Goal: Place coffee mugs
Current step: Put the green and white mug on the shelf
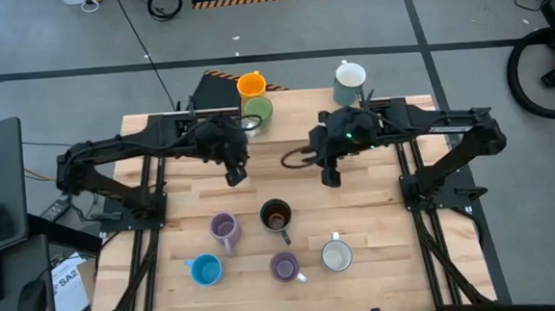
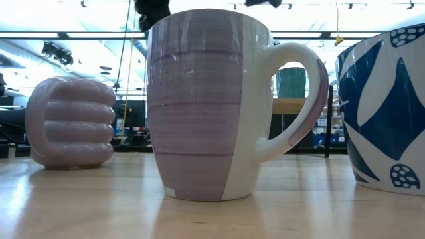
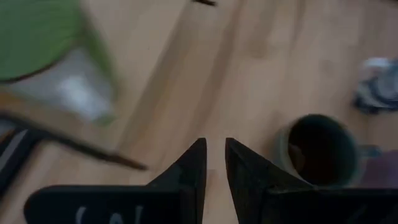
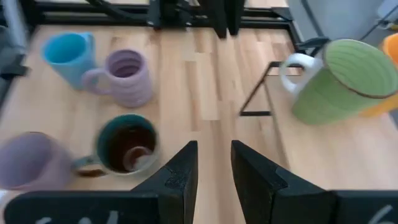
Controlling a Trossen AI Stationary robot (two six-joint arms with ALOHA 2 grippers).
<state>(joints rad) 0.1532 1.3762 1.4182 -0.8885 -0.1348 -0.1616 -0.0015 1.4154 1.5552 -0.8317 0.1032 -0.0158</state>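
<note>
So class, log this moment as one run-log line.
left gripper: empty, mid-table | right gripper: empty, mid-table | dark mug: standing between them, nearer front edge

The surface [image 1: 378, 212] is pale wood laid in butcher-block strips, smooth with a soft sheen. In the low view the lilac mug with a white panel [image 2: 206, 106] looks like glazed ceramic, glossy enough to catch the ceiling lights, and the ribbed lilac mug [image 2: 70, 123] and the blue-and-white patterned mug [image 2: 385, 106] have the same shiny glaze. The left hand [image 3: 214, 162] and right hand [image 4: 214, 165] have matt black fingers that look like plastic.
</note>
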